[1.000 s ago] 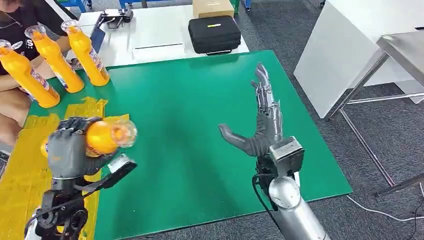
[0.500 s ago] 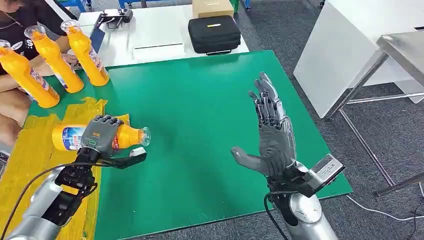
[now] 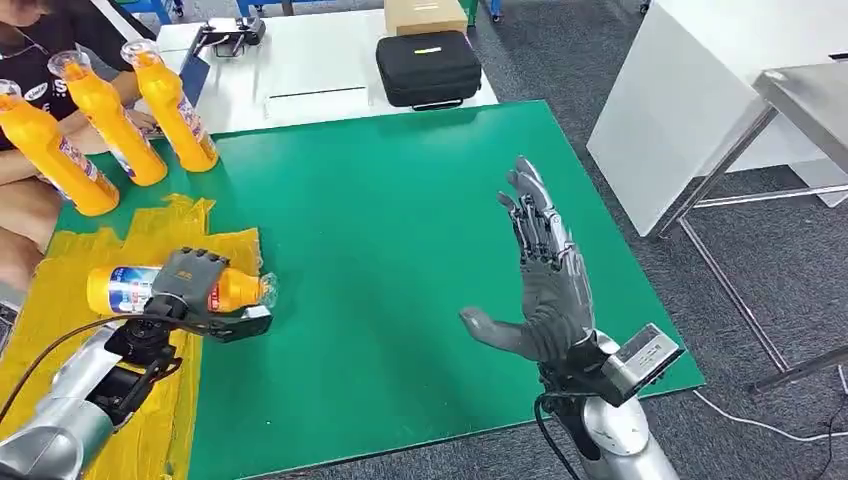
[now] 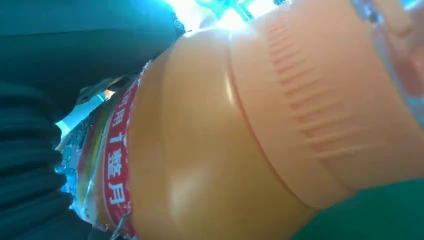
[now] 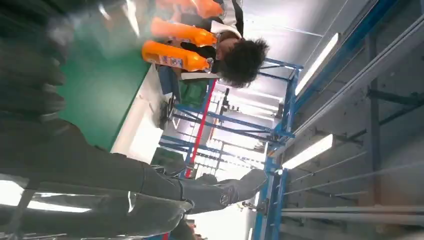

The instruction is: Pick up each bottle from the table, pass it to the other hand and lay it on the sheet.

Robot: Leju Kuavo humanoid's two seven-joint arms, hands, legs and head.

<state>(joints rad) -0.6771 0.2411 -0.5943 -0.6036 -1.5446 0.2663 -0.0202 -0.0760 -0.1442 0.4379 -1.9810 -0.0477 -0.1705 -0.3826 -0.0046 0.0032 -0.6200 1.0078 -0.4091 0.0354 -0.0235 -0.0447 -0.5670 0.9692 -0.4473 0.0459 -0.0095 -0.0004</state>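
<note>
Your left hand [image 3: 190, 280] is wrapped over the middle of an orange bottle [image 3: 135, 288], fingers curled across its top, holding it at the near right edge of the yellow sheet [image 3: 60, 300]. From the left wrist camera you see the bottle's orange body [image 4: 210, 150] and ribbed neck close up, with the red-edged label beside the dark fingers. Your right hand [image 3: 545, 270] is held up over the green table [image 3: 400, 200], palm turned toward the left, fingers spread and straight, thumb out to the side, holding nothing.

Around you: three more orange bottles [image 3: 110, 120] stand upright in a row at the far left corner of the green table, just beyond the sheet, and a seated person [image 3: 25, 150] is right behind them with an arm reaching among them. Beyond the green table a white table [image 3: 300, 70] carries a black case [image 3: 428, 68], a cardboard box [image 3: 425, 15] behind it, and some dark equipment at its far left. A metal table [image 3: 800, 100] and a white panel stand to the right on the grey carpet.

The held bottle lies on its side, long axis running left to right, clear cap [image 3: 264, 290] pointing right toward the bare green surface, base toward the left over the sheet. You cannot tell whether it already rests on the sheet or is just above it.
</note>
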